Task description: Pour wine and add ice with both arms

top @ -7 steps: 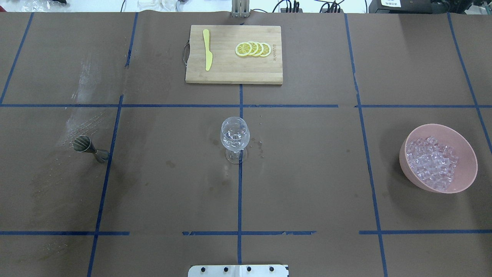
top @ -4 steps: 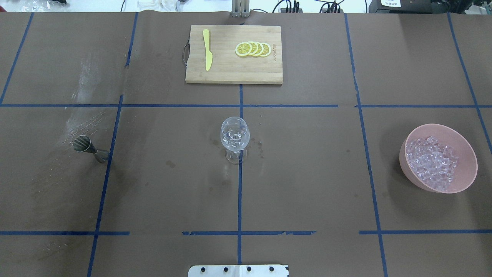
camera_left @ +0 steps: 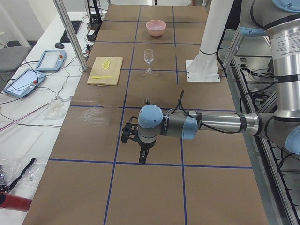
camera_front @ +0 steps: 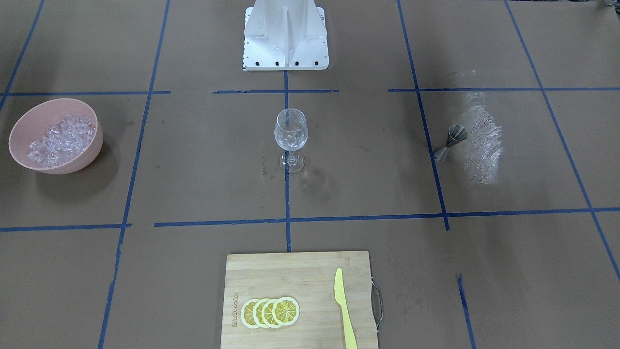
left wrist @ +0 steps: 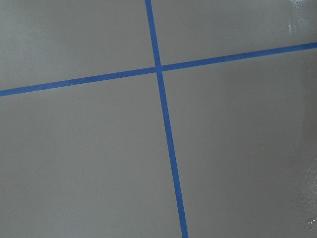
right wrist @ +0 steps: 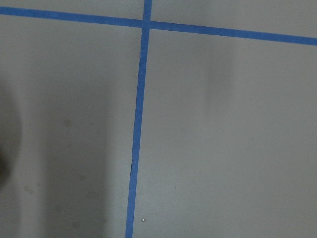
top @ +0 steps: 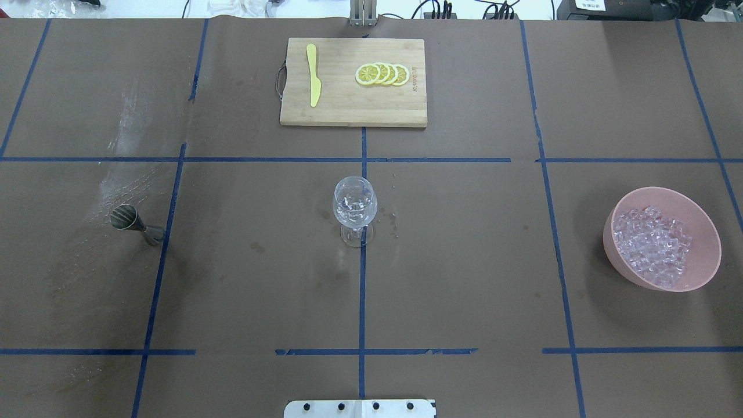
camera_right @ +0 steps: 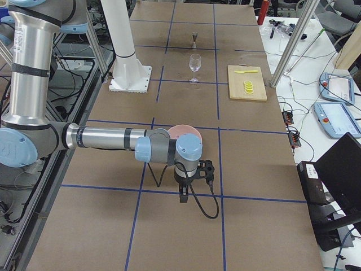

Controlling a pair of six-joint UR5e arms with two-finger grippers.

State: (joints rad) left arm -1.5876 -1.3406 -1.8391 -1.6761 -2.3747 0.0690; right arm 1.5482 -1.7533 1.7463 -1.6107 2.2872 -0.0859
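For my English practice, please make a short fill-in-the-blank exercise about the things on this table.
The ice lies heaped in a ____ bowl.
On the cutting board lie a yellow knife and ____ lemon slices.
The wine glass stands ____ at the middle of the table.
The metal jigger stands on the robot's ____ side.
Missing words: pink; four; upright; left.

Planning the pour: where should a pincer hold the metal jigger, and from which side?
The jigger stands upright, so come in level from the side and close on its narrow waist; the cones flaring above and below should keep it from slipping.
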